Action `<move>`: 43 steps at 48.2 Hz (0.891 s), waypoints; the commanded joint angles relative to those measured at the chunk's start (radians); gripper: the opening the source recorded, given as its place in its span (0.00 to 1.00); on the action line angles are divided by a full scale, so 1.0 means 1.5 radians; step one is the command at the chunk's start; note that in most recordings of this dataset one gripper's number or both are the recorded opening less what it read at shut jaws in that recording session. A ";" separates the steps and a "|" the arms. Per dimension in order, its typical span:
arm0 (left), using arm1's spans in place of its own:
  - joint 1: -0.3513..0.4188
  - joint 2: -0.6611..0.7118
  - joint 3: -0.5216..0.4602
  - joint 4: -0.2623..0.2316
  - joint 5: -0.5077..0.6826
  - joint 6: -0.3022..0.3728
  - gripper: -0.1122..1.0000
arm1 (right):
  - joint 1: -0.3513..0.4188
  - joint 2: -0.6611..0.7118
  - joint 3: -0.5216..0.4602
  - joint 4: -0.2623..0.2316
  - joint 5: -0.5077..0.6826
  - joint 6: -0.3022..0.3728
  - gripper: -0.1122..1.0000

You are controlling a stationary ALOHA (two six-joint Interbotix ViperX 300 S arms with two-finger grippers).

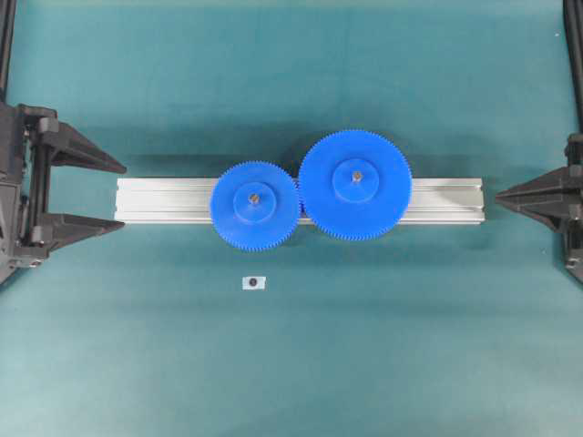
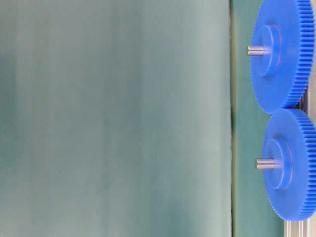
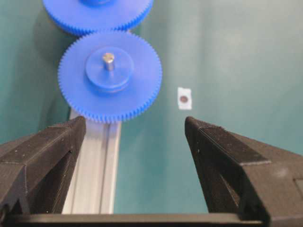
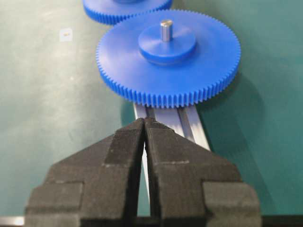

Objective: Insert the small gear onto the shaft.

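Left hand (image 3: 132, 137) short of small gear (image 3: 110, 75)

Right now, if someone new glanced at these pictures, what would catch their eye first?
Two blue gears on a silver rail mid-table: the small gear left, the big gear right, teeth meeting, each with a grey pin through its hub. The left pincer stands open off the rail's left end; the right pincer is shut off its right end.

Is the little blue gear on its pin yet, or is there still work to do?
It looks done: the small gear sits on the rail with the shaft poking up through its hub, beside the large gear. Nothing is in hand: the left gripper is open and empty, the right gripper is shut. Nothing obvious remains.
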 commanded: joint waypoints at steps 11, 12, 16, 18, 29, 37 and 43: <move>0.001 0.002 -0.009 0.002 -0.006 0.000 0.87 | -0.001 0.006 0.002 -0.001 -0.019 0.001 0.20; 0.001 0.002 -0.009 0.002 -0.006 0.000 0.87 | -0.001 0.006 0.002 -0.001 -0.019 0.001 0.20; 0.001 0.002 -0.009 0.002 -0.006 0.000 0.87 | -0.001 0.006 0.002 -0.001 -0.019 0.001 0.20; 0.001 0.002 -0.010 0.002 -0.006 0.000 0.87 | -0.001 0.006 0.002 -0.001 -0.018 0.001 0.20; 0.001 -0.003 -0.008 0.002 -0.006 0.001 0.87 | -0.001 0.006 0.002 -0.001 -0.019 0.001 0.20; 0.001 -0.006 -0.008 0.002 -0.006 0.001 0.87 | -0.001 0.006 0.002 -0.001 -0.019 0.001 0.20; 0.001 -0.006 -0.010 0.001 -0.006 0.001 0.87 | -0.001 0.006 0.003 -0.001 -0.019 0.001 0.20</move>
